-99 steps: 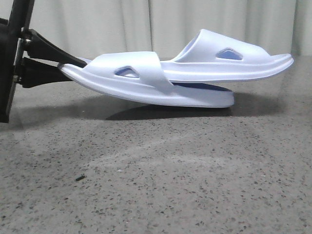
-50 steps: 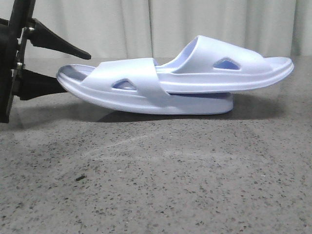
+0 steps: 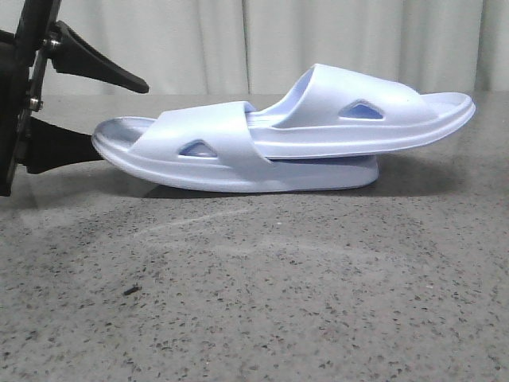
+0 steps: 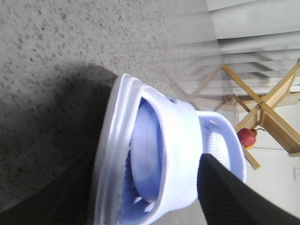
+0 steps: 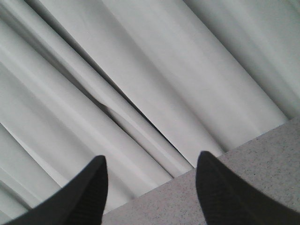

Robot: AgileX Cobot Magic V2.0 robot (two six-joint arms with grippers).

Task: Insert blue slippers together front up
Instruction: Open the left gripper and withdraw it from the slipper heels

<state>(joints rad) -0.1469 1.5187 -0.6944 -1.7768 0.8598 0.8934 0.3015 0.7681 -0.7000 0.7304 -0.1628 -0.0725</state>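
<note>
The two blue slippers lie nested on the grey table. The lower slipper rests sole-down. The upper slipper passes under the lower one's strap and sticks out to the right, strap up. My left gripper is open at the lower slipper's toe, one finger above it and the other level with the toe's edge. In the left wrist view the nested pair sits between the spread fingers. My right gripper is open and empty, facing the curtain.
A pale curtain hangs behind the table's far edge. A small dark speck lies on the table in front. The left wrist view shows a wooden frame and a red object beyond the table.
My left gripper has opened and let go of the lower slipper's toe. The toe has dropped toward the table, and both slippers have settled flatter.
</note>
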